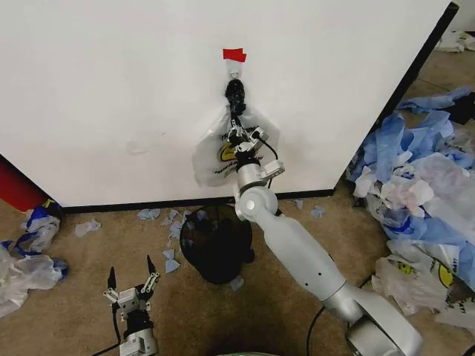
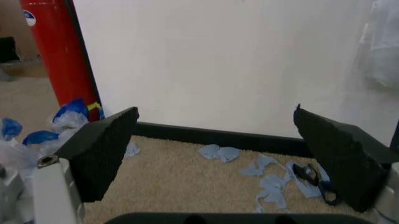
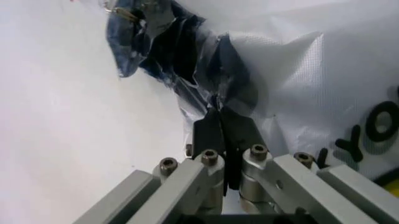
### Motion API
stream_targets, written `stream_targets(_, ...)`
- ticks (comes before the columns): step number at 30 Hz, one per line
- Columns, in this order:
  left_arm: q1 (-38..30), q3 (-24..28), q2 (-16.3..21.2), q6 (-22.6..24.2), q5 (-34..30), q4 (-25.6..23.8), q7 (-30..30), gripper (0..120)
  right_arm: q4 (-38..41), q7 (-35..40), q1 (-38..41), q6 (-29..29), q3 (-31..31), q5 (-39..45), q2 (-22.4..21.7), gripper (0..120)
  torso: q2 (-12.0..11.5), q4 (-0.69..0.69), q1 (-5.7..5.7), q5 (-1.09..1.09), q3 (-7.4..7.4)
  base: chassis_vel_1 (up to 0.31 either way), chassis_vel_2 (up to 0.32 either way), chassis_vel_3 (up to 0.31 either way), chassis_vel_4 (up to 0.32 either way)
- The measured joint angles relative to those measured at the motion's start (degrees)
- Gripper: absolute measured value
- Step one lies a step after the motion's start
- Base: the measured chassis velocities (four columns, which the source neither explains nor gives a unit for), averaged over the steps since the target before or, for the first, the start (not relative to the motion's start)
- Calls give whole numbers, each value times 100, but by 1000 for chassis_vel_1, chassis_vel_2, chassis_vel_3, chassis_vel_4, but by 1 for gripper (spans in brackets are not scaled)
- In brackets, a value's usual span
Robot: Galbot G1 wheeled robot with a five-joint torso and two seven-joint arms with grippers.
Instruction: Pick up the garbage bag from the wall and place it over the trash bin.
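I have the right gripper (image 1: pixel 236 133) up against the wall (image 1: pixel 111 89), its jaws pinched closed on the garbage bag (image 1: pixel 211 152) just below the dark, bunched neck that hangs from the small hook (image 1: pixel 234 72) under the red tape (image 1: pixel 234 54). In the right wrist view the black pads (image 3: pixel 218 135) meet on a thin fold of film with no gap showing. The trash bin (image 1: pixel 215 248) sits on the carpet directly below, near the baseboard.

My worry is the hook: if I pull straight down or toward me, the handles may stay looped and the thin plastic could stretch or tear, or slide out of the pinch, since I seem to hold only a fold. A lift first looks safer to me.

The left gripper (image 1: pixel 132 285) hovers low at near left, jaws spread wide and holding nothing. Blue scraps (image 1: pixel 167 219) litter the floor around the bin, and a dropped bag would land among them.
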Motion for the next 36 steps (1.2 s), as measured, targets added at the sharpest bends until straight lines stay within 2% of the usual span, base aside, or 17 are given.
stream_targets(16,-96,13,91,37,-26,10,-27,98,778,204,-470,16,-271,-112,-590,0,0,0,0,0,0,0,0,0,0)
stream_targets(36,-143,16,131,60,-62,10,-47,98,1816,40,-1294,332,-785,-527,-1692,0,0,0,0,0,0,0,0,0,0)
